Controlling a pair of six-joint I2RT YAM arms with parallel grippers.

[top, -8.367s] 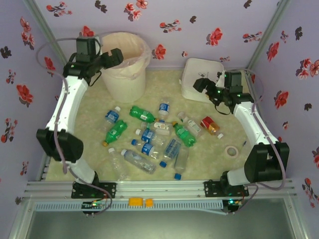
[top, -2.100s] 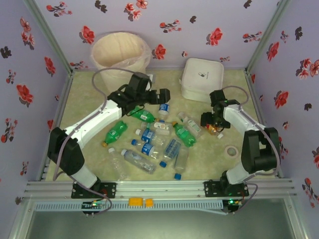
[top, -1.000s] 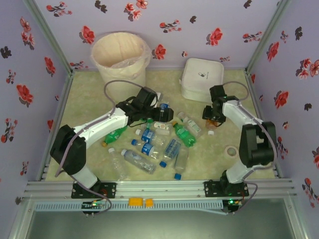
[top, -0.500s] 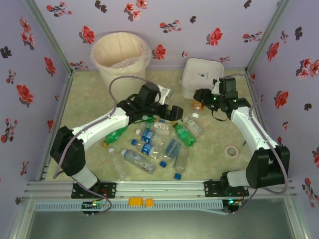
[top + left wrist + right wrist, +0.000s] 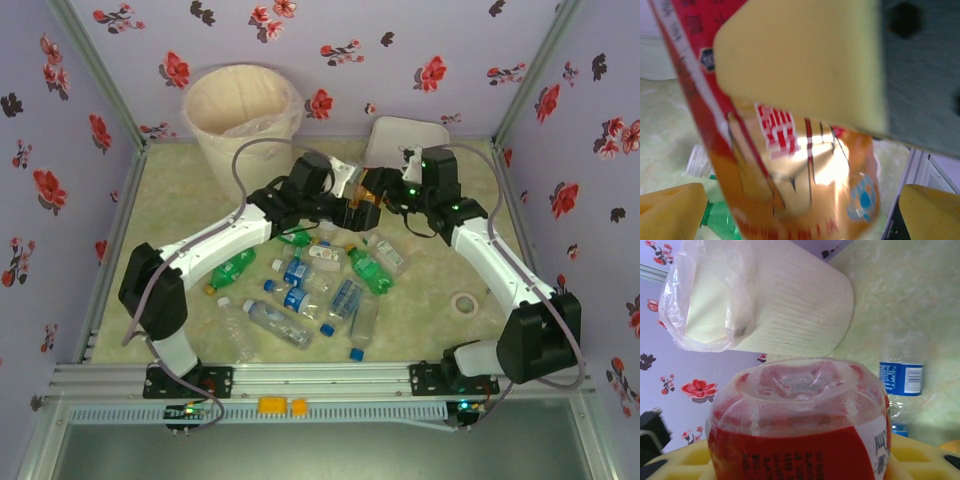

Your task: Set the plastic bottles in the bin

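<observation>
From above, we see the left gripper (image 5: 352, 208) and the right gripper (image 5: 383, 190) meeting over the far middle of the table (image 5: 170, 200), with the red-label bottle (image 5: 368, 190) between them. The other plastic bottles (image 5: 310, 290) lie scattered across the table's middle. The bin (image 5: 240, 120) stands upright in the far left corner. The white box (image 5: 405, 138) sits toward the far right corner, and a roll of tape (image 5: 463, 303) lies near the right edge.

At the left wrist, the red-label bottle sits between our yellow fingertips (image 5: 670, 212), which stand wide apart with a gap on either side. A yellow pad (image 5: 800, 55) of the right gripper presses on the bottle. A green bottle (image 5: 715, 220) lies on the table below.

At the right wrist, our jaws are clamped on the red-label bottle, its base toward the camera. Beyond it we see the bin, and a clear bottle with a blue label (image 5: 902, 377) lying on the table near it.
</observation>
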